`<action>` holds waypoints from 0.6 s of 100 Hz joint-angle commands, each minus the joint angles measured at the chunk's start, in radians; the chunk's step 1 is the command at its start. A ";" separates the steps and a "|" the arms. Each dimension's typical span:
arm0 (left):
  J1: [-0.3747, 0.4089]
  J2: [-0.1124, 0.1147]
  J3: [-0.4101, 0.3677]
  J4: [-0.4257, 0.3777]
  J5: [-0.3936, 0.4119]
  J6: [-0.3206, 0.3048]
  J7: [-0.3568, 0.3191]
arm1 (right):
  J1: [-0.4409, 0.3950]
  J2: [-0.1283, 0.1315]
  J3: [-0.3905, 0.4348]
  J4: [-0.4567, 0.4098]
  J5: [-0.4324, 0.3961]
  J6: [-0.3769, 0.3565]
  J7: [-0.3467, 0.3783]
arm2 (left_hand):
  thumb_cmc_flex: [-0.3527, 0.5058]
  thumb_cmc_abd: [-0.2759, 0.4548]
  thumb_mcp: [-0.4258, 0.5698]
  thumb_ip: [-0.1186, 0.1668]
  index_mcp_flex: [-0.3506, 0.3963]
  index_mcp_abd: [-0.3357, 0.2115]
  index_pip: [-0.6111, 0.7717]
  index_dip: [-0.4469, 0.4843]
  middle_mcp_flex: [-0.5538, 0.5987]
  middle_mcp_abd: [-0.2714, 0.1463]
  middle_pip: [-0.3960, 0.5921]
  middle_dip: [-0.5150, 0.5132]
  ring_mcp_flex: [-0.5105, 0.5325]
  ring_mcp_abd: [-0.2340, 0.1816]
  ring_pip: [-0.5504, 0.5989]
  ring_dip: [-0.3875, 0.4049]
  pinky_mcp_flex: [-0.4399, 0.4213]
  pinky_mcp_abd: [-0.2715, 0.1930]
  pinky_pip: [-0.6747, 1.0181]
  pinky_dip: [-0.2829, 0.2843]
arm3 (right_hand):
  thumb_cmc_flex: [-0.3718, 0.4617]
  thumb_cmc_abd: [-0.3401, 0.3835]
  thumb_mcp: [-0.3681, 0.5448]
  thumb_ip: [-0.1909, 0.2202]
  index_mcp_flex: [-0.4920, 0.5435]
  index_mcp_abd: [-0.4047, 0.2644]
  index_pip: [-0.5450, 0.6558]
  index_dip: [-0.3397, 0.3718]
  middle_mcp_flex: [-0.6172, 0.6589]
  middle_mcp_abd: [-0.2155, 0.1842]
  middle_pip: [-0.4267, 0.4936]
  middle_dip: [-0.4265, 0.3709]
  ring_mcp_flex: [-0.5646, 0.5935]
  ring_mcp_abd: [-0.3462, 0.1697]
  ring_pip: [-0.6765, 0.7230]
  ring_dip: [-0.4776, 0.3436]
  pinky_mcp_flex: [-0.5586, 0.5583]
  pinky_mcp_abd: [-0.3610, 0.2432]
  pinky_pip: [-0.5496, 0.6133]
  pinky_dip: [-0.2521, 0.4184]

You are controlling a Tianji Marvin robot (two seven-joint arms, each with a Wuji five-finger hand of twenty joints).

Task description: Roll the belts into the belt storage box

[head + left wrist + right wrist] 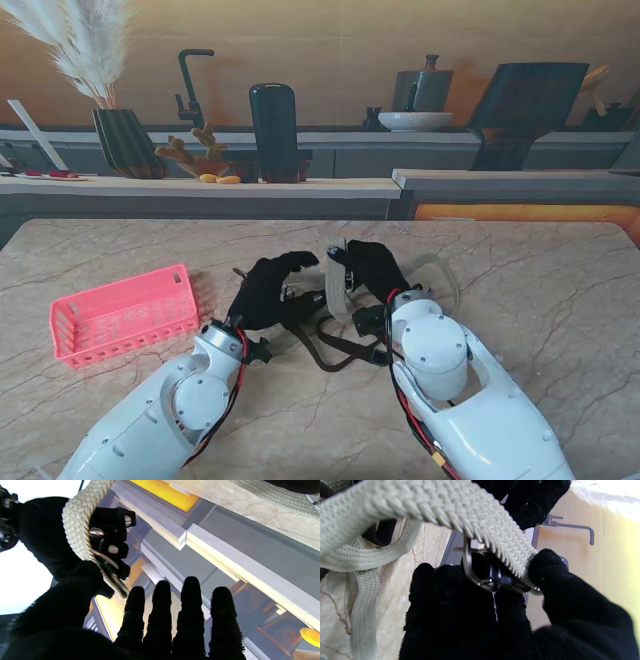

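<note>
Our right hand (372,268) grips the woven belt (460,510) at its buckle (480,577), raised off the worktop (520,270). Our left hand (268,288) beside it seems empty, fingers (190,605) straight. The box (125,313) sits farther left.

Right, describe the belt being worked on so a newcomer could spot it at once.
Start at the marble table and go to the middle, where the two black-gloved hands meet. The cream woven belt is gripped in the right hand at its metal buckle. The dark brown belt beside it lies thin and smooth.
</note>
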 commanded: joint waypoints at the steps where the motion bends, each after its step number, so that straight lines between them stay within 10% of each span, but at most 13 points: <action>1: 0.006 0.003 -0.005 -0.003 -0.004 0.002 0.002 | -0.010 -0.016 0.004 -0.017 0.013 0.013 -0.004 | -0.039 0.026 -0.030 0.034 -0.071 0.000 -0.106 -0.044 -0.096 0.012 -0.070 -0.041 -0.083 -0.014 -0.055 -0.033 -0.042 -0.028 -0.048 -0.008 | 0.070 0.028 0.059 0.003 0.002 -0.066 0.064 -0.005 0.030 0.044 -0.008 -0.015 0.045 -0.017 -0.003 -0.009 -0.009 0.010 0.014 -0.003; 28: -0.033 0.010 0.025 0.042 0.020 -0.042 -0.015 | -0.010 -0.039 0.014 -0.037 0.134 0.095 -0.035 | -0.178 -0.025 -0.021 0.024 -0.109 -0.131 -0.650 -0.296 -0.324 0.010 -0.414 -0.303 -0.309 -0.060 -0.306 -0.236 -0.130 -0.110 -0.350 -0.083 | 0.050 0.089 0.028 0.030 0.011 -0.057 0.045 0.007 0.010 0.047 0.038 -0.028 0.007 -0.017 0.044 -0.001 -0.048 -0.008 0.034 0.002; 60: -0.085 0.027 0.079 0.082 0.116 -0.062 0.001 | -0.002 -0.040 0.019 -0.038 0.238 0.162 0.009 | -0.211 -0.082 0.065 0.011 -0.099 -0.134 -0.693 -0.325 -0.359 0.010 -0.496 -0.315 -0.345 -0.063 -0.341 -0.275 -0.139 -0.104 -0.419 -0.093 | 0.004 0.142 0.020 0.044 0.010 -0.101 0.020 0.022 -0.062 0.031 -0.015 -0.062 -0.103 -0.006 -0.028 -0.018 -0.128 -0.007 0.000 0.003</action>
